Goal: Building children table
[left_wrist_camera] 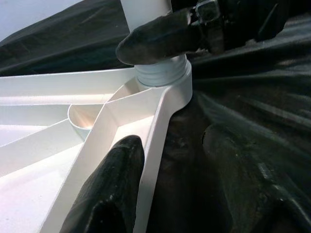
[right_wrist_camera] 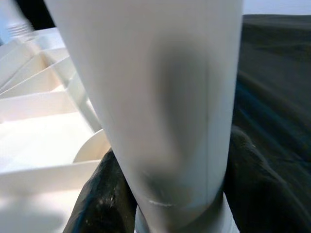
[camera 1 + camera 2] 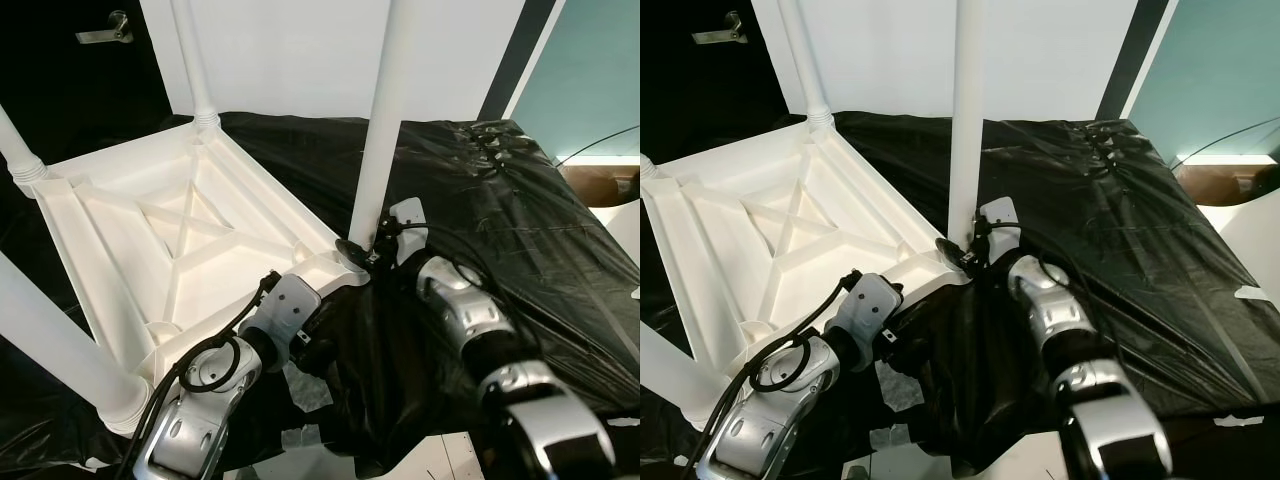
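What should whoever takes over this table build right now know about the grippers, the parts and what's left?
Right gripper: shut on the near-right leg just above its corner socket.
Left gripper: jaws straddle the tabletop's near rim without clamping it.
The tabletop lies upside down on black sheeting.
Done: all four legs stand in their corners.
Left: confirm the held leg is fully seated, then flip the table.

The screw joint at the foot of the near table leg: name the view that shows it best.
The left wrist view. It shows the leg's ribbed collar seated in the tabletop's corner socket, with the right gripper clamped just above. The right wrist view is mostly blurred leg. The eye views show the joint small, partly behind the gripper.
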You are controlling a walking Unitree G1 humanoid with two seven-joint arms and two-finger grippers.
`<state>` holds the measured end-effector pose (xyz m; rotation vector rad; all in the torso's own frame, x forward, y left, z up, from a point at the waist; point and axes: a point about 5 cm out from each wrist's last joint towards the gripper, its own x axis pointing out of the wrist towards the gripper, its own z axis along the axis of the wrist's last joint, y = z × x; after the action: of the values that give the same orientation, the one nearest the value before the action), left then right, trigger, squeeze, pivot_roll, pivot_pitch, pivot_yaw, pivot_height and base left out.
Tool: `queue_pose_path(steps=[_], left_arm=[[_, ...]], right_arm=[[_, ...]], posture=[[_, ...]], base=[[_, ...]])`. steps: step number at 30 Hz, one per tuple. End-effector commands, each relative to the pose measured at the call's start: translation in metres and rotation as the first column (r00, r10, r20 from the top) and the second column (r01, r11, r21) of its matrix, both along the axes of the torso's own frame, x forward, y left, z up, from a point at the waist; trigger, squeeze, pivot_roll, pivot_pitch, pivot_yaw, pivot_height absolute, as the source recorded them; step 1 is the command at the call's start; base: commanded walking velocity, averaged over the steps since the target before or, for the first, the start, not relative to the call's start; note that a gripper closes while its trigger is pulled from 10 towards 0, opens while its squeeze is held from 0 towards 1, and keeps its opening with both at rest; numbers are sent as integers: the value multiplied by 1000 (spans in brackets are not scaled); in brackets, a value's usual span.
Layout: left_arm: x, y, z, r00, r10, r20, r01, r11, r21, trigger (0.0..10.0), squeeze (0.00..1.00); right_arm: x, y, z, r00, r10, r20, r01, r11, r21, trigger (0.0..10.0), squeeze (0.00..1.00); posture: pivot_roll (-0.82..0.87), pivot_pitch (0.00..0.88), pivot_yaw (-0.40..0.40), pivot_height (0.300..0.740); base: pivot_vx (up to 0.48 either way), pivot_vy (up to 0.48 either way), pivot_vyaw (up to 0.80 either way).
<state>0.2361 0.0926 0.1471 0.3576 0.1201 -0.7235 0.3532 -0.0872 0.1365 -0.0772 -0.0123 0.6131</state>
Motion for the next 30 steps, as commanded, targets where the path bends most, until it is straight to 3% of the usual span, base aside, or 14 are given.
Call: queue_pose_path(steps=[1,2,4,7,8,9,11,17,18,23,28,30], left_arm=[[-1,1,-2,1000,26,-3,-26,1000,0,10000,0],[-1,1,-2,1000,26,-3,-26,1000,0,10000,0],[0,0,0,1000,22,1,-22,1000,-3,10000,0],[0,0,0,1000,22,1,-22,1000,-3,10000,0],[0,-1,0,1000,18,2,-18,1000,-2,10000,0],[0,-1,0,1000,18,2,-18,1000,-2,10000,0],[0,-2,0,1000,9,-2,-9,1000,-3,10000,0],[1,-3,0,1000,-3,-6,3,1000,-1,10000,0],[2,-4,0,1000,-6,-5,6,1000,-1,10000,0],[2,-4,1,1000,-11,-6,11,1000,-1,10000,0],[0,-2,0,1000,-11,-12,11,1000,0,10000,0],[-1,-3,-1,1000,-11,-14,11,1000,0,10000,0]], right_arm=[[-5,-1,-19,996,-38,-79,36,999,-32,10000,0],[-5,-1,-19,996,-38,-79,36,999,-32,10000,0],[-10,14,-26,980,-156,-128,161,986,34,10000,0],[-10,14,-26,980,-156,-128,161,986,34,10000,0],[-11,19,-28,968,-198,-154,210,976,63,10000,0],[-11,19,-28,968,-198,-154,210,976,63,10000,0],[-20,37,-25,966,-189,-175,214,967,135,10000,0],[-27,44,-20,974,-165,-157,191,967,167,10000,0],[-28,44,-16,977,-154,-145,179,967,182,10000,1000],[-30,39,-3,992,-105,-72,119,967,224,10000,1000],[-31,20,6,997,-75,-13,76,969,236,10000,1000],[-30,5,6,999,-46,-8,46,973,225,10000,1000]], posture=[[150,69,-73,740],[150,69,-73,740],[156,67,-67,740],[156,67,-67,740],[155,67,-64,740],[155,67,-64,740],[142,66,-53,740],[137,67,-50,740],[134,67,-44,740],[135,70,-35,740],[136,70,-38,740],[139,64,-44,740]], base=[[0,0,0],[0,0,0],[0,0,0],[0,0,0],[0,0,0],[0,0,0],[0,0,0],[0,0,0],[0,0,0],[0,0,0],[0,0,0],[0,0,0]])
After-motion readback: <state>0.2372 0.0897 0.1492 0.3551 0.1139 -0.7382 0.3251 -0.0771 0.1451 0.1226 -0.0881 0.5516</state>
